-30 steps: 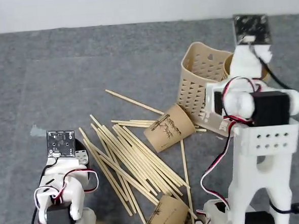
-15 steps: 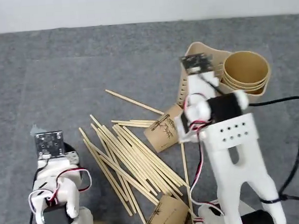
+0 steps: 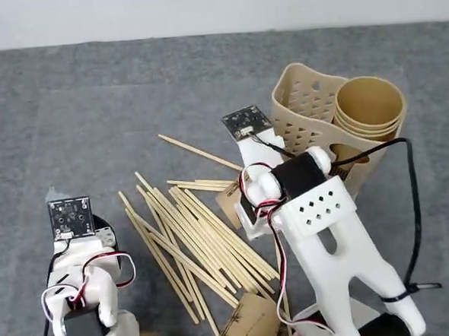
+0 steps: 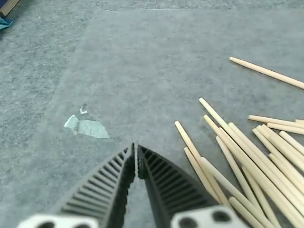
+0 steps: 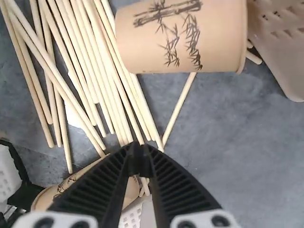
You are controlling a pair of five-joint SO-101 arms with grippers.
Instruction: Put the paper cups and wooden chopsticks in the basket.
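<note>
A grey, felt-like fabric mat [image 3: 129,98] covers the table. A small pale green torn scrap of tape or paper [image 3: 56,196] lies flat on it, with a tiny loose fleck just beside it. The scrap sits just to the right of a faint straight edge where the mat's shade changes, paler on one side than the other. Well beyond the scrap, along the mat's far border, runs a plain white wall strip [image 3: 199,9]. In the left wrist view, a small teal piece [image 4: 4,23] and a brown wooden-looking edge [image 4: 7,5] lie far from the scrap, cut off at the corner.
</note>
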